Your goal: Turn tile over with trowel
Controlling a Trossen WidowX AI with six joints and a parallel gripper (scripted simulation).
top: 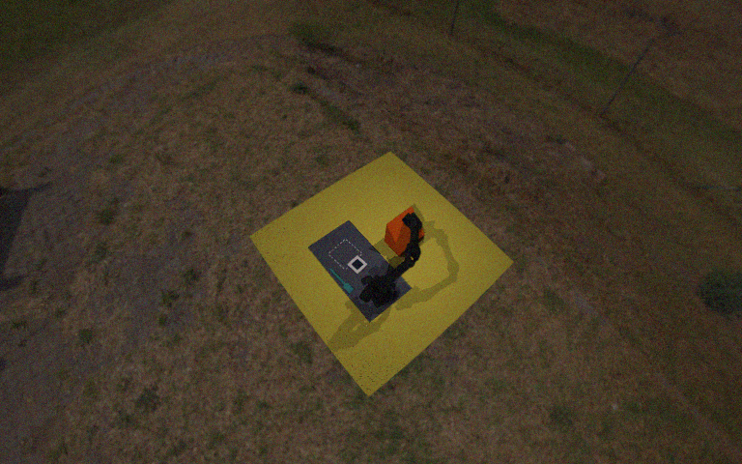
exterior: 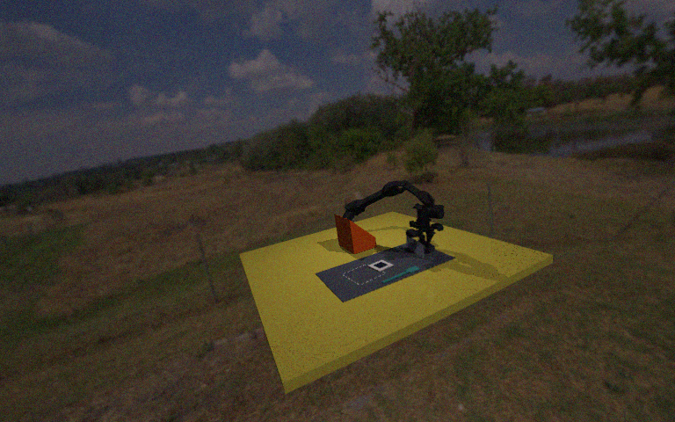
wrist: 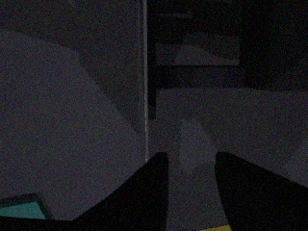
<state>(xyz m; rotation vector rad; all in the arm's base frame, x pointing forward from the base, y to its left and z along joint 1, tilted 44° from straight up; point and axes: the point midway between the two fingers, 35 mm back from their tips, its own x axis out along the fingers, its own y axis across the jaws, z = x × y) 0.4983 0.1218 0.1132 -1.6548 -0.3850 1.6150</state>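
The teal trowel lies flat on the dark mat; part of it shows in the wrist view. The tile, a small dark square with a white border, lies flat with its marked side up, by the corner of the dashed outline. My gripper points down low over the mat's far end from the outline, away from the tile. Its fingertips stand a little apart with nothing between them. The arm hides that end of the mat in the top view.
A grey upright fixture stands on the mat close beside my gripper; its thin edge runs down the wrist view. An orange wedge-shaped block stands on the yellow table near the arm's base.
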